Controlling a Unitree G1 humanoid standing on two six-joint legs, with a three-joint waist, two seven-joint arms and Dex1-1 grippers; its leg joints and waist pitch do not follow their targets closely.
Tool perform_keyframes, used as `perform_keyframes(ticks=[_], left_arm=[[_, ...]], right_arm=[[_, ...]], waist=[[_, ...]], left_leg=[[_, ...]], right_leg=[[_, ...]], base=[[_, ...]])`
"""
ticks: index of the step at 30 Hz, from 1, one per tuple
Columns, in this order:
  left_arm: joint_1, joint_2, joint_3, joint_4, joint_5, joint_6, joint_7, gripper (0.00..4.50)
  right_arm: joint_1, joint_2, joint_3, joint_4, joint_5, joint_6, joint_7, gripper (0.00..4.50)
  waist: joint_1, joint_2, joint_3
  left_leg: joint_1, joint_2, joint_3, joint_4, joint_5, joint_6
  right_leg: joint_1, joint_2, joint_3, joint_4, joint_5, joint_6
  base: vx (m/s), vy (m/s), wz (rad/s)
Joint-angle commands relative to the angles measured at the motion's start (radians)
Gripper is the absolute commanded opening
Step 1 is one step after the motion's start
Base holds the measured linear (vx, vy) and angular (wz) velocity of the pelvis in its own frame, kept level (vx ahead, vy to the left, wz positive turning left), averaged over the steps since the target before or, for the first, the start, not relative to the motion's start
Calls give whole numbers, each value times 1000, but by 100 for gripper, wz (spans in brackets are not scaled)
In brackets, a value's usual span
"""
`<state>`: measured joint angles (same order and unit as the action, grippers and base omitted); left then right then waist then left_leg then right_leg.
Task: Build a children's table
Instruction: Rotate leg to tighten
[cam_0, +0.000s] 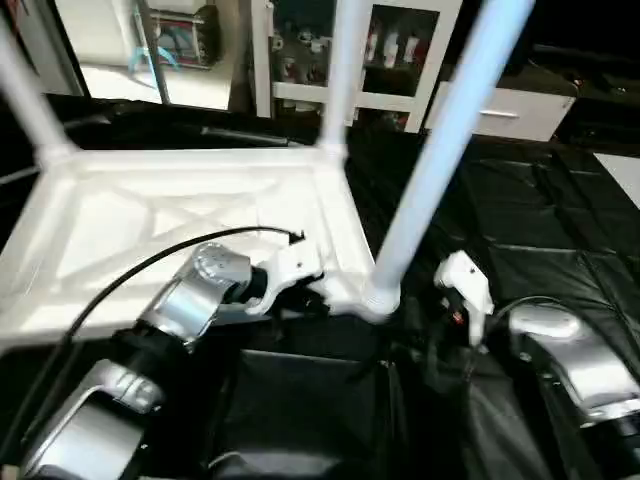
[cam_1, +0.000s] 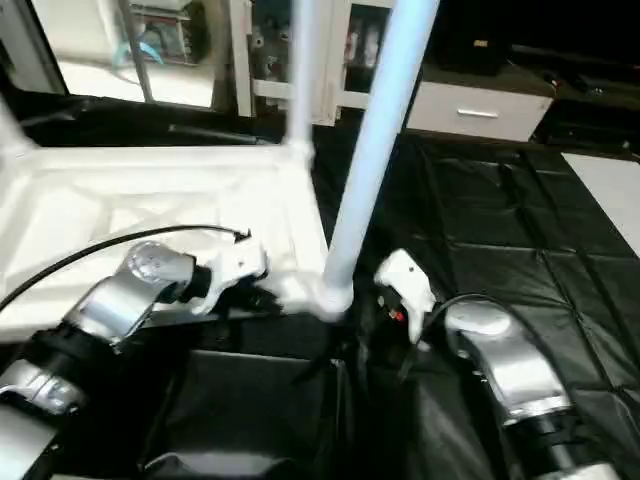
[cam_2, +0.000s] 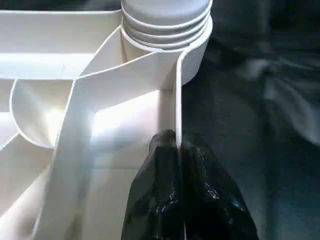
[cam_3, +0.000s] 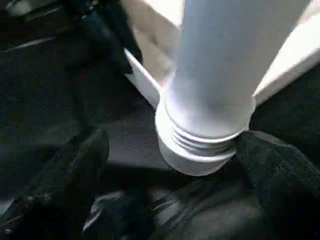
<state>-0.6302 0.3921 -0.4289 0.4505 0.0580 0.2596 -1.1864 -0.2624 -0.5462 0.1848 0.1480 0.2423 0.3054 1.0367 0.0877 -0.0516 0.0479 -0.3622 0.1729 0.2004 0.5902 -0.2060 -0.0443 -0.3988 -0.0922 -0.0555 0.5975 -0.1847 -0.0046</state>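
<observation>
Lying upside down on the black sheet (cam_0: 540, 230), the top (cam_0: 150, 230) shows its X-ribbed underside, with three legs standing up from corner sockets. The near-right leg (cam_0: 440, 150) tilts up and to the right, its threaded foot seated in the socket (cam_2: 192, 47). The left claw (cam_2: 177, 165), forearm bent in from the lower left, is pinched shut on the top's near rim, just beside that socket. The right claw (cam_3: 170, 165) reaches in low from the right, its fingers (cam_3: 75, 165) spread wide on either side of the leg's base, apart from it. A white cabinet (cam_0: 350, 60) stands beyond the sheet's far edge.
</observation>
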Motion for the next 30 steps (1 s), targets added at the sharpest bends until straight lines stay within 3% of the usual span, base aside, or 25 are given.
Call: perform_keyframes(ticks=[1, 6, 15, 19, 22, 23, 30], left_arm=[[38, 6, -60, -10, 0, 22, -57, 0], [62, 39, -71, -93, -18, 63, -129, 0], [76, 48, -80, -135, -21, 91, -143, 0], [78, 55, -76, -147, -18, 102, -146, 0], [78, 56, -75, -147, -17, 103, -147, 0], [77, 57, -75, -147, -15, 104, -145, 0], [81, 64, -81, -163, -14, 119, -146, 0]], right_arm=[[4, -29, 3, -30, 32, 25, 60, 440], [-23, -63, 24, -13, 35, 19, 150, 440], [-81, -25, 52, 86, 9, -20, 184, 440], [-106, -6, 64, 127, 3, -38, 200, 414], [-109, -4, 66, 133, 4, -40, 206, 387], [-115, 1, 67, 145, 3, -47, 208, 378], [-141, 18, 82, 198, -10, -79, 236, 320]], waist=[[-1, -2, -50], [0, -7, -54], [0, -6, -56], [1, -12, -59], [2, -8, -59], [1, -12, -59], [2, -9, -58]], left_leg=[[19, 72, -27, -80, -188, 44], [16, 69, -24, -71, -118, 67], [17, 67, -25, -69, -124, 56], [17, 66, -24, -66, -101, 62], [17, 66, -24, -66, -93, 67], [17, 66, -23, -66, -93, 67], [18, 66, -24, -65, -117, 54]], right_leg=[[38, -71, 48, -62, -180, -237], [40, -70, 47, -50, -95, -259], [40, -69, 45, -50, -113, -264], [42, -67, 44, -44, -83, -273], [42, -67, 44, -43, -77, -273], [42, -66, 43, -44, -77, -273], [42, -67, 44, -44, -99, -274]], base=[[0, 0, 0], [0, 0, 0], [0, 0, 0], [0, 0, 0], [0, 0, 0], [0, 0, 0], [0, 0, 0]])
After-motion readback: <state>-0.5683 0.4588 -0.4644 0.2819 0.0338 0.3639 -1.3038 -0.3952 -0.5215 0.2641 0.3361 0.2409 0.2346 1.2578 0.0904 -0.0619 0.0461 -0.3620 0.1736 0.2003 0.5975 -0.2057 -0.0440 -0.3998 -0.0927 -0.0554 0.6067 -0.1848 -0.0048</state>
